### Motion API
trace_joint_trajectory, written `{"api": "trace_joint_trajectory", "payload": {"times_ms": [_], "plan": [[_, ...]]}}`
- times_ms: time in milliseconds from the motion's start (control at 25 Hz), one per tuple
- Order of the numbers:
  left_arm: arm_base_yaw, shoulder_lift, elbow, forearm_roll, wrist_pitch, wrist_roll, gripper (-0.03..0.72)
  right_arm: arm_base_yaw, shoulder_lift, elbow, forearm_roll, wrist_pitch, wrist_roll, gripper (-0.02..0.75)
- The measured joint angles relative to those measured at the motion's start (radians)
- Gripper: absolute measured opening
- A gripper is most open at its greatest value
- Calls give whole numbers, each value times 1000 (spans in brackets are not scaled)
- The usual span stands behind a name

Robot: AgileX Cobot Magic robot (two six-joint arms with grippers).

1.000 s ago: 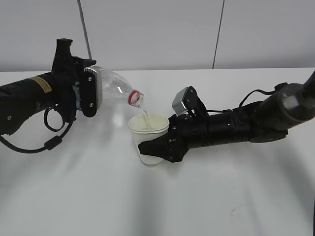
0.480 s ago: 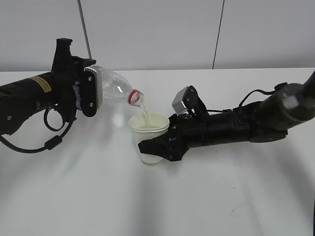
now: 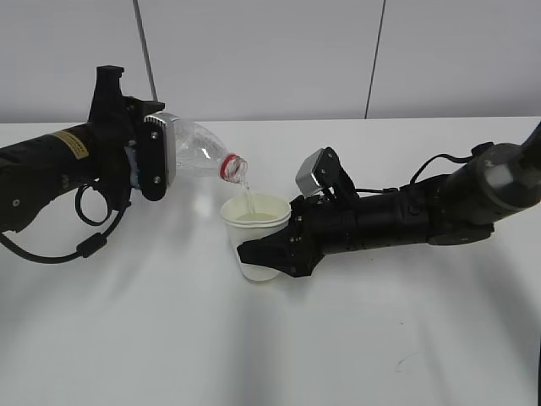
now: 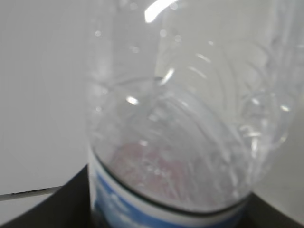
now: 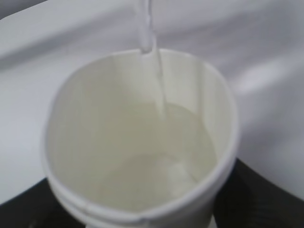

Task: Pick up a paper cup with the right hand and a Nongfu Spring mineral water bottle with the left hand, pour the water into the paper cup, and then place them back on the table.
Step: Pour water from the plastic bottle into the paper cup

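Exterior view is showing the left hand [image 3: 152, 161] clamping the tilted Nongfu Spring mineral water bottle [image 3: 196, 154], water streaming into the partly filled paper cup [image 3: 254, 238] that the right hand [image 3: 275, 254] is pinching just above the white table [image 3: 270, 347], grey wall behind.

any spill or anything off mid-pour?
Nothing stands out. The bottle, tilted in the left gripper, sends a thin stream into the paper cup, which the right gripper holds upright. The right wrist view shows the water landing inside the rim. No puddle shows on the table.
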Motion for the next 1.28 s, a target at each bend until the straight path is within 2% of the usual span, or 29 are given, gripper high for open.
{"api": "trace_joint_trajectory", "payload": {"times_ms": [1040, 1280], "plan": [[0, 0, 0, -32, -6, -1, 387, 0, 0, 0, 9, 1, 0, 507], [0, 0, 0, -33, -6, -49, 387, 0, 0, 0, 21, 1, -8, 507]]}}
